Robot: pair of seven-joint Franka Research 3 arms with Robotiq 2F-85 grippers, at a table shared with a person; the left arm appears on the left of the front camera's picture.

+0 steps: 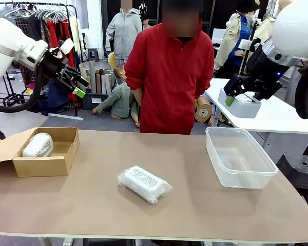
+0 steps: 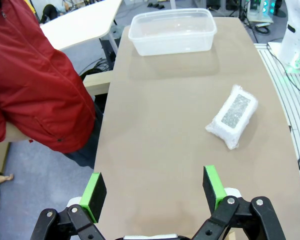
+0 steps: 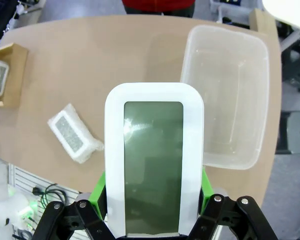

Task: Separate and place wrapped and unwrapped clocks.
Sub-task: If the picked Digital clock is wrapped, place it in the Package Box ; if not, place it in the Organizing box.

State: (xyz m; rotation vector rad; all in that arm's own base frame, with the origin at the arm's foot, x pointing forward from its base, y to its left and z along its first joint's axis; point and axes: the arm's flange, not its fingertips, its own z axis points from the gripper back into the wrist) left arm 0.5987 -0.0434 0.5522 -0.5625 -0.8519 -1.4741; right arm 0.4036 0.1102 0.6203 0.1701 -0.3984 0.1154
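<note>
Wrapped clock (image 1: 37, 145) — inside open cardboard box (image 1: 41, 166)

The left arm (image 1: 10, 43) reaches in high at the upper left of the front view. The left gripper (image 1: 81, 87) slants down to the right, jaws spread wide. The right arm (image 1: 297, 31) fills the upper right. The right gripper (image 1: 231, 98) points down-left, its green pads (image 3: 101, 192) clamped on the bare clock (image 3: 153, 160).

Three clocks in all: two bubble-wrapped clocks (image 1: 143, 184), the second wrapped clock (image 1: 38, 145) among them, and one bare white digital clock (image 3: 153, 165). One open cardboard box (image 1: 43, 166), one clear plastic tub (image 1: 241, 177), one person (image 1: 172, 77).
</note>
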